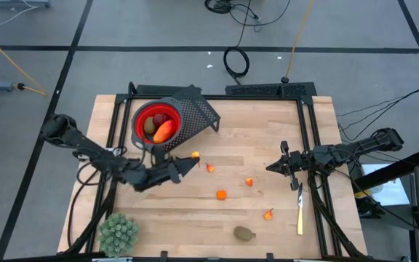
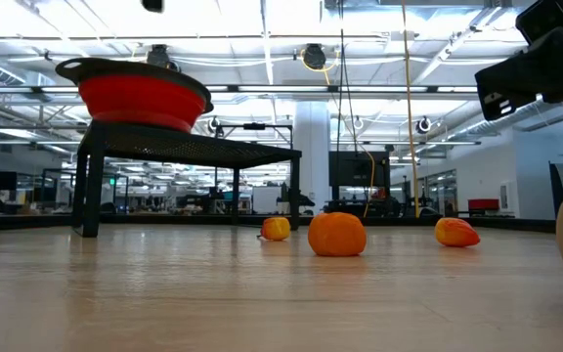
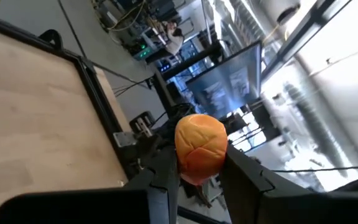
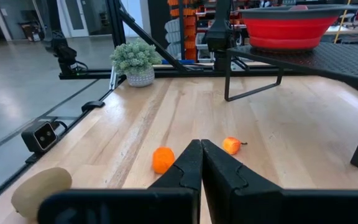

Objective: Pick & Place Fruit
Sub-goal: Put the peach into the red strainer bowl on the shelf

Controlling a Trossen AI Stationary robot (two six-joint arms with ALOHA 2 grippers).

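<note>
Here we find the left gripper (image 1: 195,155) at centre-left of the overhead frame, just below the red bowl (image 1: 156,121), its jaws clamped on a small orange fruit piece (image 3: 200,147). In the left wrist view that piece sits squarely between the two dark fingers (image 3: 166,177), with most of its rounded top standing clear of them.

The bowl rests on a black mesh stand (image 1: 195,110) in the upper-left part of the table (image 1: 268,225). We see a few fruits already inside it, one orange-red and one greenish.

Still loose on the wood, spread across the centre and lower centre of the overhead frame:
- a tiny orange bit (image 1: 210,167)
- another small one (image 1: 249,182)
- a rounder orange piece (image 1: 221,194)
- a red-orange piece with a stem (image 1: 269,214)
- a brownish-green oval (image 1: 245,233) near the bottom edge

The right gripper (image 1: 271,167) waits at centre-right, jaws pressed together on nothing. A spiky plant (image 1: 118,233) stands at lower left, and a yellow-handled tool (image 1: 300,211) lies at lower right.

On handling, we judge these pieces to be light, hard toy plastic, smooth and inclined to roll. The round ones want a pinch across the widest part, low to the table. The oval looks best taken across its short axis.
</note>
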